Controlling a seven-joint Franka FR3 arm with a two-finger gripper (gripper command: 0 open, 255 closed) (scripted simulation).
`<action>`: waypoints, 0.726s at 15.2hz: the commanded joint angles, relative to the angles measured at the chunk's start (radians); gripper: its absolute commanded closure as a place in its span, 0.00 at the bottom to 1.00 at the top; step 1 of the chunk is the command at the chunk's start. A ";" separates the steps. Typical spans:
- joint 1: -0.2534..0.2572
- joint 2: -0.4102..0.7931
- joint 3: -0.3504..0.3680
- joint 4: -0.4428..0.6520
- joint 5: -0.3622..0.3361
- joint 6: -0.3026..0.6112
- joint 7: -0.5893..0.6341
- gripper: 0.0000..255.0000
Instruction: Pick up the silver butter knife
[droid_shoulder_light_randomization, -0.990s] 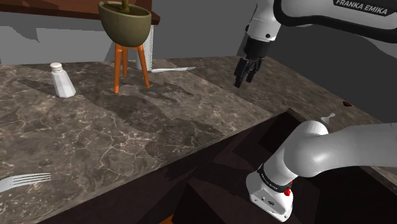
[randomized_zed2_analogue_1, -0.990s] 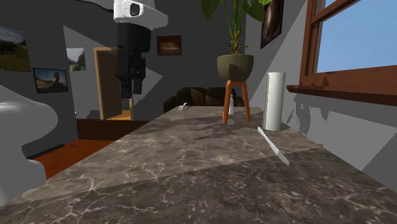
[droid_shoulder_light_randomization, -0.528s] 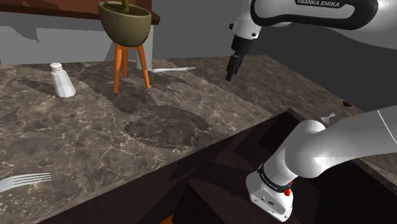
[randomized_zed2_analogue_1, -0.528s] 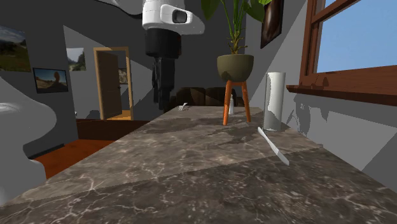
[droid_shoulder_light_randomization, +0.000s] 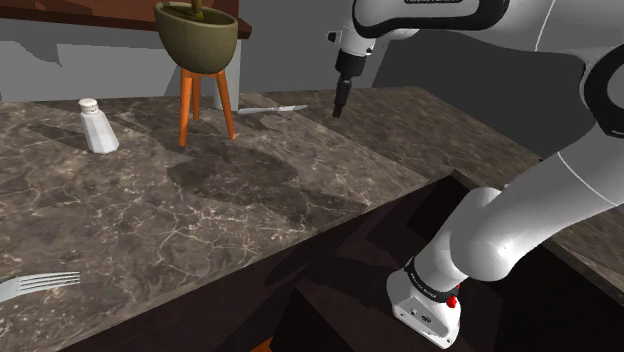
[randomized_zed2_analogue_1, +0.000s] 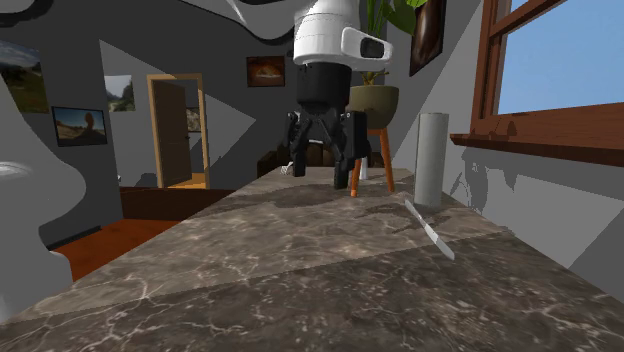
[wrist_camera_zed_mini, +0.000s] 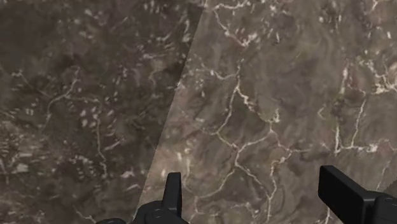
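Silver-grey knife: that's your target. It lies flat on the marble counter, toward the shoulder view's left from your gripper and near the orange legs of the plant stand.

How does it lie, and how would you have me come at it?

Its long axis runs nearly straight across the shoulder view, one end pointing at your hand. I cannot tell which end is the handle. In the second exterior view it sits to the gripper's right, near the foot of the white cylinder beside the window. I'd judge you need to travel sideways along that line, then turn the fingers to straddle the blade crosswise.

Is the hand ready for that?

Your fingers stand wide apart with nothing between them. Your wrist view looks down on bare veined stone, and the gripper hangs above the counter without touching it.

Anything else around me?

You have a salt shaker and a fork well apart from your path. Grey walls carry framed pictures, and there's an open door. The knife is thin on hard stone, so I expect you'll have to come down very low.
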 joint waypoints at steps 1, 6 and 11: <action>0.011 0.083 -0.016 0.071 0.015 0.021 -0.102 0.00; 0.027 0.267 -0.020 0.246 0.066 0.045 -0.320 0.00; 0.027 0.445 0.006 0.447 0.113 0.038 -0.514 0.00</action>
